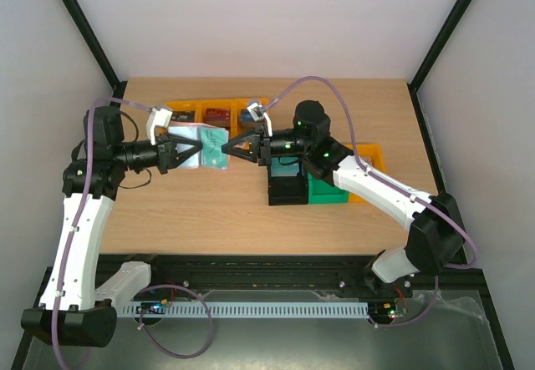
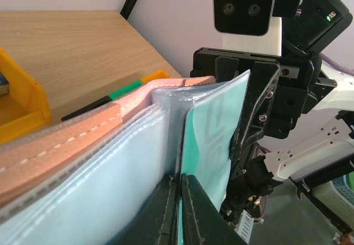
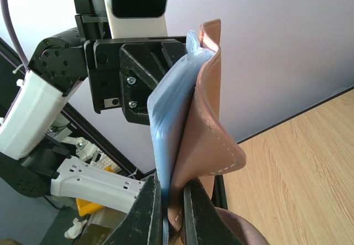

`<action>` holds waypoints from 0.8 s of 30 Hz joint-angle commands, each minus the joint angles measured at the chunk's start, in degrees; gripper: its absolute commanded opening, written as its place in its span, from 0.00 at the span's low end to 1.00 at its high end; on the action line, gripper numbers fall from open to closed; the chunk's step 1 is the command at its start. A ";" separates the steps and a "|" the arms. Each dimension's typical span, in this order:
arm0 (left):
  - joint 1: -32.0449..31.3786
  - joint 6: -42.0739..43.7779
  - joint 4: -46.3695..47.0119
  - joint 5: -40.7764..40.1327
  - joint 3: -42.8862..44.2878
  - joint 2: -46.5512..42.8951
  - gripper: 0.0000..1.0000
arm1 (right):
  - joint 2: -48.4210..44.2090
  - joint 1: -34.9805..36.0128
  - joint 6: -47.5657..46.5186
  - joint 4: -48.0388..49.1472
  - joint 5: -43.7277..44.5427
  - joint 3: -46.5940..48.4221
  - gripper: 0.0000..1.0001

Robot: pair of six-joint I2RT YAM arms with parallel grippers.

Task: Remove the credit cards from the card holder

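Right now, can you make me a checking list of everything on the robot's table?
Surface: wooden table.
Job's things: card holder held open in mid-air; teal card tucked inside it.
Clutter: yellow bins at the back; black bin and green bin on the right.
Grippers: left gripper and right gripper both shut on the card holder, at opposite edges.
Cables: purple cable loops over the right arm.
Surroundings: white walls, black frame posts.

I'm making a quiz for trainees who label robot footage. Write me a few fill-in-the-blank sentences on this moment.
The left gripper and right gripper hold the card holder between them, above the ___.
The card showing inside it is ___ in colour.
The holder's outside is reddish-brown; its inside is pale ___.
Missing words: table, teal, blue.
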 commanded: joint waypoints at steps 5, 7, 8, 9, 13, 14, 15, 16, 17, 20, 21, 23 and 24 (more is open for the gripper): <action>-1.12 -0.35 1.21 2.02 -0.67 0.05 0.02 | -0.31 1.96 -0.74 6.57 -3.77 0.85 0.02; -0.93 -0.22 0.95 3.11 -0.66 -0.27 0.02 | -0.61 1.90 -2.25 5.03 -3.46 0.82 0.02; -0.78 -0.22 0.84 3.46 -0.66 -0.35 0.02 | -0.74 1.88 -3.13 4.13 -3.20 0.76 0.02; -0.61 -0.11 0.55 3.82 -0.60 -0.45 0.02 | -0.85 1.76 -3.87 3.15 -3.14 0.83 0.02; -0.37 1.34 -0.65 5.23 -0.17 -0.48 0.03 | -1.24 1.13 -4.91 1.51 -3.36 0.83 0.02; -0.42 1.28 -0.62 5.17 0.04 -0.45 0.05 | -1.29 1.14 -5.01 1.57 -3.66 0.86 0.02; -0.44 1.28 -0.68 4.96 0.30 -0.32 0.08 | -1.31 1.14 -5.00 1.68 -3.88 0.99 0.02; -0.46 1.16 -0.76 4.82 0.75 -0.07 0.13 | -1.24 1.08 -5.05 1.71 -3.94 1.14 0.02; -0.50 0.92 -0.64 4.55 1.28 0.13 0.17 | -1.01 1.11 -5.08 1.71 -3.91 1.38 0.02; -0.99 -0.16 -0.33 4.67 3.34 0.62 0.20 | 0.09 1.14 -4.88 1.94 -4.09 2.21 0.02; -1.18 -0.55 -0.13 4.67 3.99 0.69 0.20 | 0.61 1.14 -4.58 2.16 -4.18 2.51 0.02; -1.70 -1.29 0.08 4.48 5.01 0.87 0.19 | 1.37 1.09 -3.68 3.22 -4.34 3.13 0.02; -1.96 -1.68 0.32 4.51 5.20 0.73 0.17 | 1.73 1.13 -2.90 4.09 -4.46 3.40 0.02</action>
